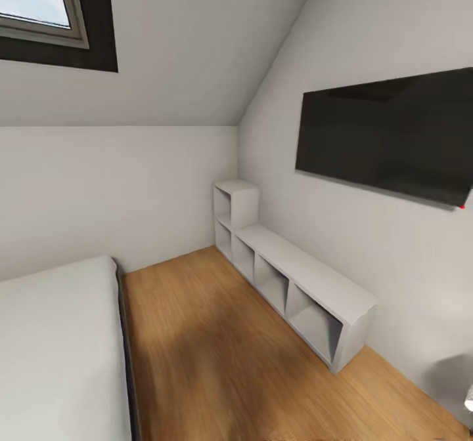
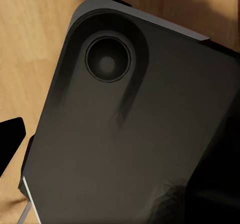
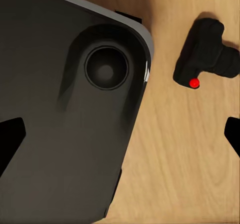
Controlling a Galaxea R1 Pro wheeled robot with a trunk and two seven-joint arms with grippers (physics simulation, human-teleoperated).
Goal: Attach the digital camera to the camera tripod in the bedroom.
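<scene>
Head view: a white bedroom with a sloped ceiling. White cube shelves [image 1: 295, 277] run along the wall below a dark wall screen [image 1: 387, 136], their compartments bare. A bed [image 1: 56, 349] lies across the wood floor [image 1: 210, 356] from the shelves.

Left wrist view: the robot's dark base [image 2: 135, 134] sits over the floor; whether the left fingers are released or clenched cannot be told.

Right wrist view: the digital camera [image 3: 205, 54] lies on the floor just beside the base, apart from it, lens barrel pointing away from the base. The right fingers [image 3: 10, 141] stand spread, grasping nothing.
</scene>
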